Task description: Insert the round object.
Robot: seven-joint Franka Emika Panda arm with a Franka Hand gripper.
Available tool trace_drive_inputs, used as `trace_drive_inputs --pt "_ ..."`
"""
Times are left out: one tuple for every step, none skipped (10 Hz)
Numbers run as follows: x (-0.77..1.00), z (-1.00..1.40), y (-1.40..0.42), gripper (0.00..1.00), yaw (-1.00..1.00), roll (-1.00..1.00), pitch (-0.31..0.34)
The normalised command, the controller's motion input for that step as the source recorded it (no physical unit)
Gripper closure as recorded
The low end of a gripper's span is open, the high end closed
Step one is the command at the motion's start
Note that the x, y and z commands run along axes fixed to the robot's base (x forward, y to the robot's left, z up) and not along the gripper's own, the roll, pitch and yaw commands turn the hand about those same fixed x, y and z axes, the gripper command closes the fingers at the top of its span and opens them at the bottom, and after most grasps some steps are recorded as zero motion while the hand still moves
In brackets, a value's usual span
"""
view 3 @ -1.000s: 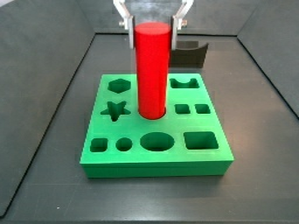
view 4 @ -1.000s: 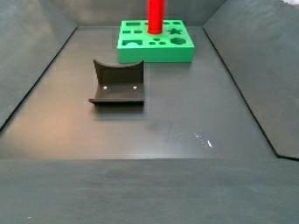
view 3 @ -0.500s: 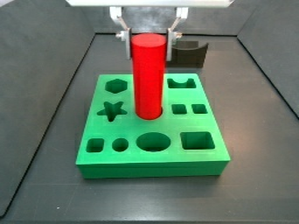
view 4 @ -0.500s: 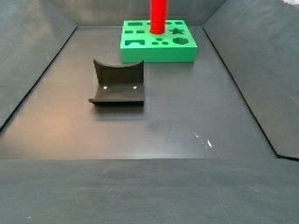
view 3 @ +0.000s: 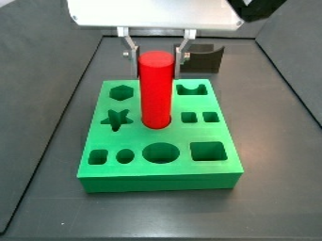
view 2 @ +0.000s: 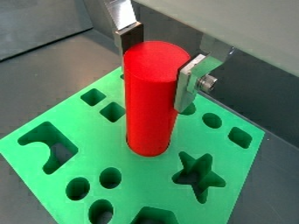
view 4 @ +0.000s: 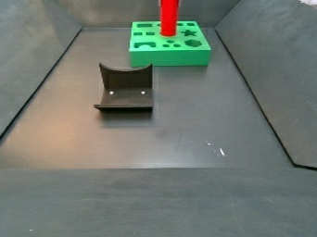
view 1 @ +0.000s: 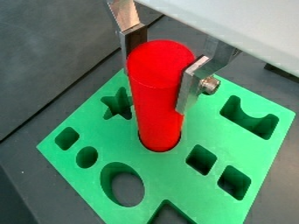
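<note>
The round object, a tall bright red cylinder (view 3: 154, 89), stands upright with its lower end in a hole in the middle of the green block (view 3: 164, 175). It shows in both wrist views (view 1: 158, 96) (view 2: 152, 101) and at the far end of a side view (view 4: 168, 14). My gripper (view 3: 157, 56) is above the block, its silver fingers (view 1: 129, 39) flanking the cylinder's top pressed against it at each side. It also shows in both wrist views (view 1: 162, 66) (view 2: 158, 63). The jaws look closed on the cylinder.
The green block (view 1: 274, 162) (view 2: 251, 175) (view 4: 168, 57) has star, hexagon, round and square holes around the cylinder. The dark fixture (view 4: 124, 88) stands on the floor mid-bin, behind the block in a side view (view 3: 208, 58). Dark bin walls rise at each side.
The gripper kept hold of the cylinder's top and moved down, the cylinder sinking deeper into the hole. The cylinder stays upright in the block.
</note>
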Motion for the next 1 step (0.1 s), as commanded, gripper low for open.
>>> trace_drive_inputs --pt "0.0 0.0 0.0 1.0 0.0 0.0 0.0"
